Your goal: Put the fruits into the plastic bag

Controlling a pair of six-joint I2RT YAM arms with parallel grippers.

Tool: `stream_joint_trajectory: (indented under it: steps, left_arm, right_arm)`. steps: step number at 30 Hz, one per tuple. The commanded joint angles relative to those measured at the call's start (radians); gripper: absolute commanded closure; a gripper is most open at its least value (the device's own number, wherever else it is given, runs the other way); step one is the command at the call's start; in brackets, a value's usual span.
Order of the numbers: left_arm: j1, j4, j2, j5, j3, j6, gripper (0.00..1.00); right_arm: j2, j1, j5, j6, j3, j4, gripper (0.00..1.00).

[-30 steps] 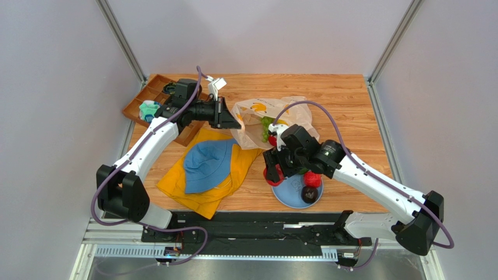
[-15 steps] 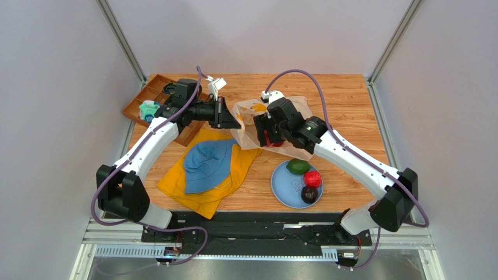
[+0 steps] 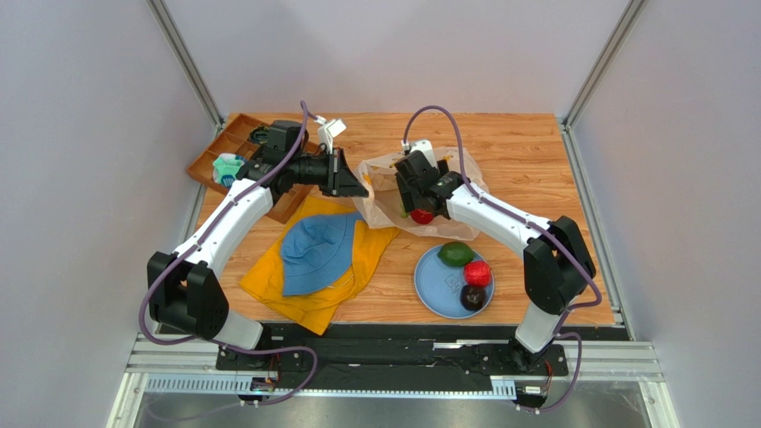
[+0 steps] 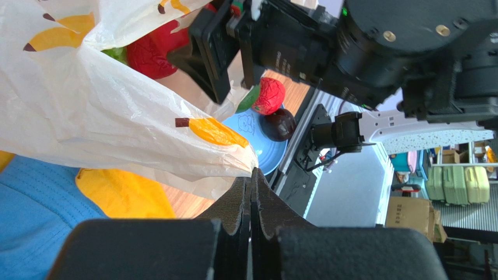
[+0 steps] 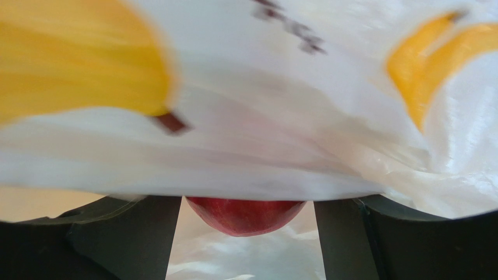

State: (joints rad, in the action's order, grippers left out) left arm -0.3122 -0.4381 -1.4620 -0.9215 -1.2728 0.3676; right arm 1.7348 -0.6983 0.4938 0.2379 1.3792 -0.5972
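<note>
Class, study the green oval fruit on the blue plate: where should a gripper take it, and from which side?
Across its narrow middle, from above: the green oval fruit lies flat at the blue plate's far rim, top uncovered, red fruit close beside it.

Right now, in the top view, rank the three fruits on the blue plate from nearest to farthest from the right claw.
From the right claw:
1. Green oval fruit, far edge of the blue plate.
2. Red fruit, right side.
3. Dark purple fruit, near edge.
</note>
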Motion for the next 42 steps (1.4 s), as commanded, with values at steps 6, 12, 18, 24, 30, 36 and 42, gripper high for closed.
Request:
stream_joint_trajectory:
  steps: [6, 12, 18, 24, 30, 36, 42]
  left_arm:
    - [0.005, 0.01, 0.012, -0.005, -0.046, -0.022, 1.0]
    - [0.005, 0.01, 0.003, -0.007, -0.045, -0.021, 1.0]
    - [0.005, 0.01, 0.0, -0.007, -0.045, -0.021, 1.0]
    - [0.005, 0.012, -0.001, -0.007, -0.045, -0.019, 1.0]
    - [0.005, 0.013, 0.0, -0.008, -0.043, -0.018, 1.0]
    - [0.005, 0.013, -0.001, -0.01, -0.045, -0.016, 1.0]
    - [0.005, 0.013, 0.0, -0.01, -0.043, -0.015, 1.0]
  right_arm:
    - [-0.005, 0.155, 0.074, -0.002, -0.065, 0.094, 0.66]
    - [0.074, 0.201, 0.058, 0.001, -0.031, 0.079, 0.56]
    - [0.088, 0.214, 0.009, 0.006, -0.006, 0.059, 0.21]
    - [0.078, 0.218, -0.03, 0.012, -0.002, 0.054, 0.1]
    - [0.055, 0.223, -0.067, 0.011, 0.003, 0.048, 0.07]
    - [-0.03, 0.217, -0.198, -0.023, -0.029, 0.095, 0.12]
    - [-0.179, 0.183, -0.346, -0.057, -0.089, 0.163, 0.18]
